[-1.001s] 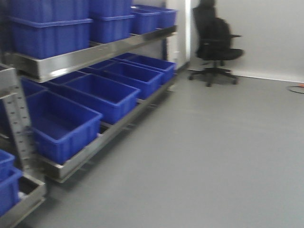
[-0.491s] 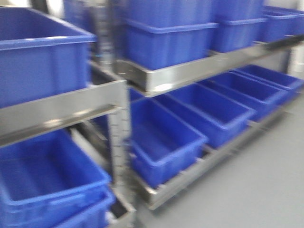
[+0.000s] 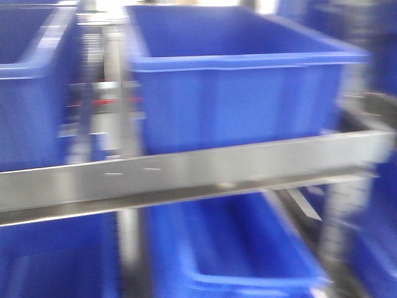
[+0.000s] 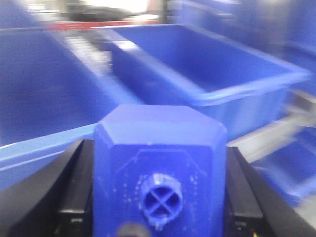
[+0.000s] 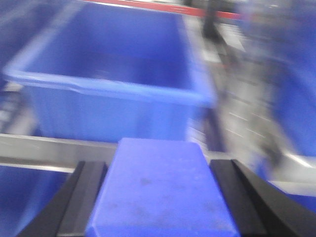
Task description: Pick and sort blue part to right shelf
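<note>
In the left wrist view, my left gripper [image 4: 159, 197] is shut on a blue part [image 4: 160, 148], a squat block whose stubby cap knob [image 4: 159, 200] faces the camera. Black fingers [image 4: 74, 190] press on both its sides. My right gripper [image 5: 160, 207] is shut on another blue part [image 5: 160, 187], seen by its flat face between black fingers [image 5: 86, 197]. The right shelf's steel front rail [image 3: 186, 171] crosses the blurred front view, with a large blue bin [image 3: 236, 93] standing on it. Neither gripper shows in the front view.
A second blue bin [image 3: 31, 87] sits at the left on the upper level, and another bin [image 3: 248, 248] lies below the rail. A steel track runs back between the upper bins. Open bins [image 4: 207, 64] [image 5: 113, 74] lie ahead of both wrists.
The front view has swung left and closer along the shelf. The floor and office chair have left the frame; several bins and the front rail now fill it.
</note>
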You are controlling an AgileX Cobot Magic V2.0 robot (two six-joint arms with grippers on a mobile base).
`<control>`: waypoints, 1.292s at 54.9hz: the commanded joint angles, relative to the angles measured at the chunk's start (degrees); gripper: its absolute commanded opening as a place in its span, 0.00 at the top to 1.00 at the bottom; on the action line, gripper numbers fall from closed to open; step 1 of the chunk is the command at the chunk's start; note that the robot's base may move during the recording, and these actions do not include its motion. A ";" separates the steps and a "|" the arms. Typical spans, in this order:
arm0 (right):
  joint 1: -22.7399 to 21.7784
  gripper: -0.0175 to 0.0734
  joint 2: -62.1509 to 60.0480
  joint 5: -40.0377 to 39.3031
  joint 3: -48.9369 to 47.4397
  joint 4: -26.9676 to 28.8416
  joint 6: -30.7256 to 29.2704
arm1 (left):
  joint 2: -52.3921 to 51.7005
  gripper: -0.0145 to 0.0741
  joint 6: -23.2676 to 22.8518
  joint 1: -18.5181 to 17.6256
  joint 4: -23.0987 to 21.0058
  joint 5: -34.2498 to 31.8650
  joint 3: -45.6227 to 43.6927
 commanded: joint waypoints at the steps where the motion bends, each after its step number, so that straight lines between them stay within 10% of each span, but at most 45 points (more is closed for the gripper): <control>1: -0.03 0.61 0.59 -5.31 -1.63 0.00 -0.54 | 0.69 0.44 -0.44 -0.16 0.48 -5.25 -1.77; 71: -0.03 0.61 0.59 -5.30 -1.33 0.00 -0.54 | 0.69 0.44 -0.44 -0.16 0.48 -5.25 -1.77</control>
